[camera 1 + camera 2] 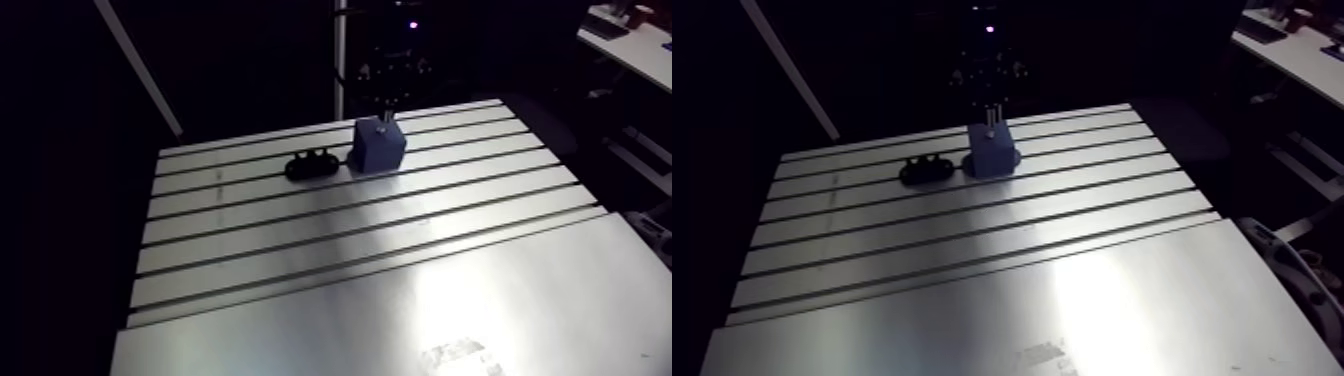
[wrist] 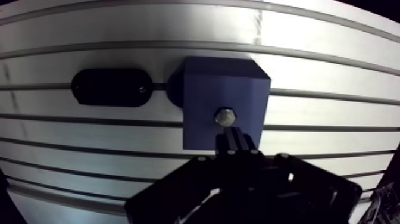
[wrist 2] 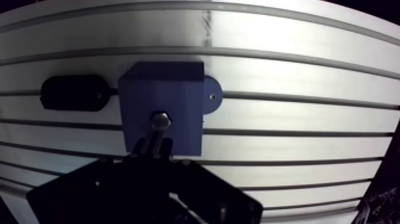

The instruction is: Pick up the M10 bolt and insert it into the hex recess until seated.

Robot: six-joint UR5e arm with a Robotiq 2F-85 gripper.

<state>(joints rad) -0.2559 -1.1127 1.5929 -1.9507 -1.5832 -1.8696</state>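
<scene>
1. I see the gripper (image 2: 234, 137) clenched on the bolt (image 2: 225, 117), by its shank.
2. Its head meets the block (image 2: 238, 86) top; seating unclear.
3. A black part (image 2: 112, 87) lies beside the block on the table (image 2: 333, 68).

The block (image 1: 380, 147) stands on the worktop (image 1: 350, 260), toward its far edge. A low oblong piece (image 1: 312, 164) lies flat just beside the block, to its left in the arm view, with a narrow gap between the two. The tool (image 2: 235, 136) hangs directly above the block. The bolt (image 2: 225, 117) stands upright between the tool's fingers, head down at the block's top face. Whether the head is sunk into the block is hard to tell.
</scene>
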